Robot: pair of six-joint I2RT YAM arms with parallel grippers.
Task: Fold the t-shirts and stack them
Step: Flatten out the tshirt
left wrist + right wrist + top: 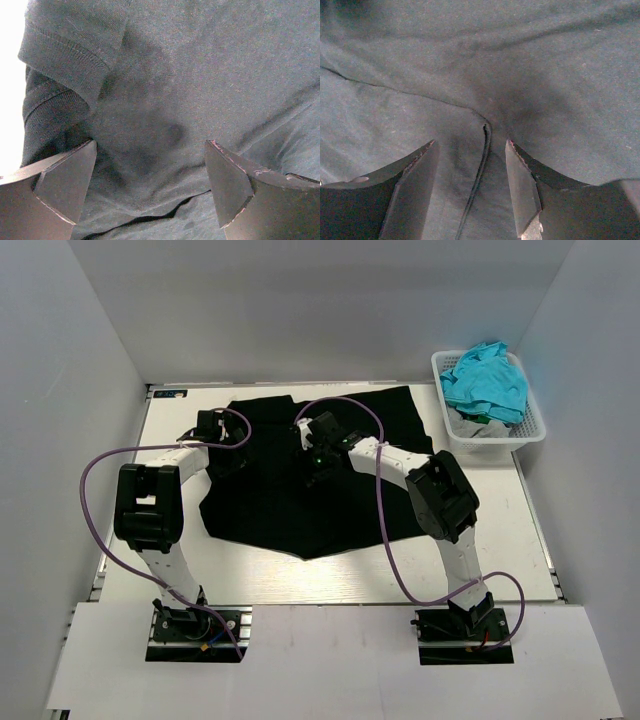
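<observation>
One black t-shirt [300,505] lies spread across the middle of the table, partly folded over on itself. My left gripper [218,435] hovers at its left side. In the left wrist view this gripper [151,145] stands wide open just above the cloth [200,75], with a ribbed sleeve hem [70,60] at the upper left and nothing between the fingers. My right gripper [315,455] is over the upper middle of the shirt. Seen from the right wrist, that gripper [471,144] has its jaws apart, and a folded cloth edge [482,160] lies flat between them, not pinched.
A white lattice basket [530,420] stands at the back right corner with teal cloth [487,380] heaped in it. The pale table [400,570] shows bare in front of the shirt. White walls close in the sides and back.
</observation>
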